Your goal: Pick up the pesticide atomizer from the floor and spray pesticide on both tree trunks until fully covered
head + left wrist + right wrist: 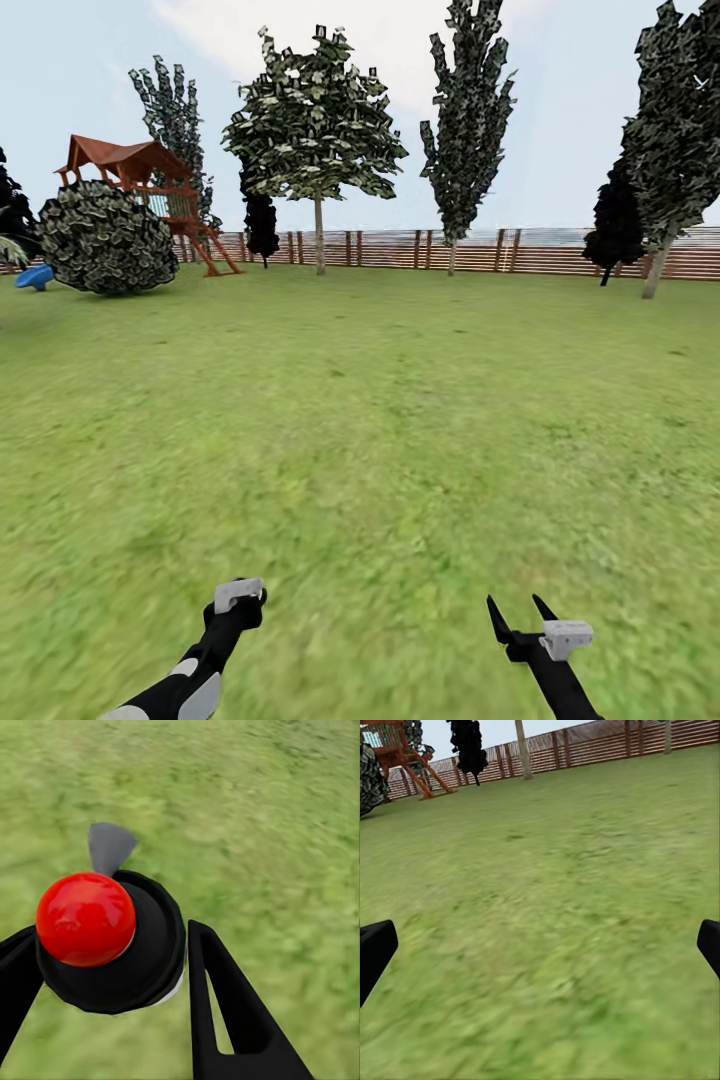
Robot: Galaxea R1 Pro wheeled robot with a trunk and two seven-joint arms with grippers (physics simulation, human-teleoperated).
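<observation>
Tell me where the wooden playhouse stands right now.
In the head view the wooden playhouse stands far off at the upper left, just behind a big round bush and in front of the slat fence at the lawn's far edge.

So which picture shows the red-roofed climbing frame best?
The head view: the climbing frame shows roof, deck and legs, behind a big round bush. The right wrist view catches part of it at the picture's edge. The left wrist view looks down at grass.
</observation>
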